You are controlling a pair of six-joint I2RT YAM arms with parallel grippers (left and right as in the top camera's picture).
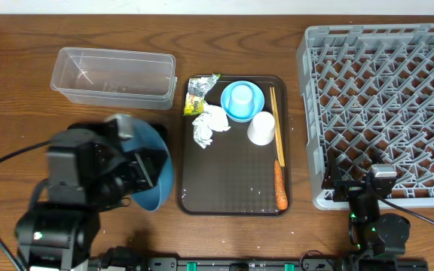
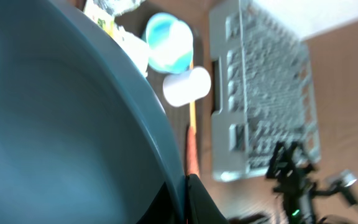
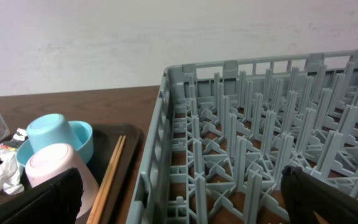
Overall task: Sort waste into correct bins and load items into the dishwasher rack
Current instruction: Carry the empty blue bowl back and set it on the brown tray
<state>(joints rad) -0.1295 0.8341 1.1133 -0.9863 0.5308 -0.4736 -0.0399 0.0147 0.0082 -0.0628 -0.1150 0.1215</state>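
Overhead: fixed above, facing straight down; far; takes in the whole surface [image 1: 21, 45], tub [image 1: 113, 74], tray [image 1: 232, 192], rack [image 1: 383, 98].
Left wrist: tilted, pressed close to the plate [image 2: 55, 124], which fills its left half; tray and rack blurred beyond.
Right wrist: low, level, at the rack's corner, facing the wall [image 3: 104, 37].
Shared by all three: white cup [image 1: 261, 129], chopsticks [image 1: 276, 124], rack.

no readable text, print on yellow-green wrapper [image 1: 200, 93] too small

The left arm [image 1: 77, 184] hides much of the blue plate [image 1: 155, 162]; the rack [image 1: 383, 98] runs off the right edge.
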